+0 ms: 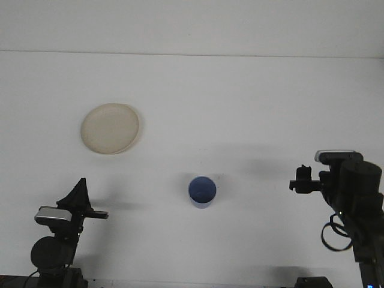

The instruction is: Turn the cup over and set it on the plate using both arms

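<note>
With the cup (202,192) upright, mouth up, on the table (240,108) well apart from the plate (111,128), the left gripper (81,201), fingers shut and empty, should open, approach level and grip its wall; the right gripper is empty, but whether its fingers are open or shut is unclear.
</note>
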Robot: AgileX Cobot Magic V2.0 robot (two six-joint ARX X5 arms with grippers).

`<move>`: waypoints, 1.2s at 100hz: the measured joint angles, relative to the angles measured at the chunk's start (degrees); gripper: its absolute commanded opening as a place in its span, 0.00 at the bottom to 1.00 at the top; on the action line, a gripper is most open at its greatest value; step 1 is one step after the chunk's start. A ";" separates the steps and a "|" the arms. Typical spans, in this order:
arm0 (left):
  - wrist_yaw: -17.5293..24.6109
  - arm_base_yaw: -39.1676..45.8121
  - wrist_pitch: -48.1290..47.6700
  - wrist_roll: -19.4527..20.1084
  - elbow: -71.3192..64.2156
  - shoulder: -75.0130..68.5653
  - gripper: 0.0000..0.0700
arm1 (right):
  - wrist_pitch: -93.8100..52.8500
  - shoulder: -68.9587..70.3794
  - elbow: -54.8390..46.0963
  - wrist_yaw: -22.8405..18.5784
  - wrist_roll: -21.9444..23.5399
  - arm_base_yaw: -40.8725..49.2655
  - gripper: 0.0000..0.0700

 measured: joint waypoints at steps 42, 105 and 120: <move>0.00 0.00 0.00 0.00 0.00 0.00 0.02 | 26.97 -28.11 -29.68 0.00 1.55 0.00 0.69; 0.00 0.00 0.00 0.00 -0.02 0.00 0.02 | 32.37 -28.68 -32.46 -0.02 2.47 0.00 0.69; 0.00 0.00 0.04 -0.96 -0.02 0.00 0.02 | 32.37 -28.68 -32.46 -0.02 2.47 0.00 0.69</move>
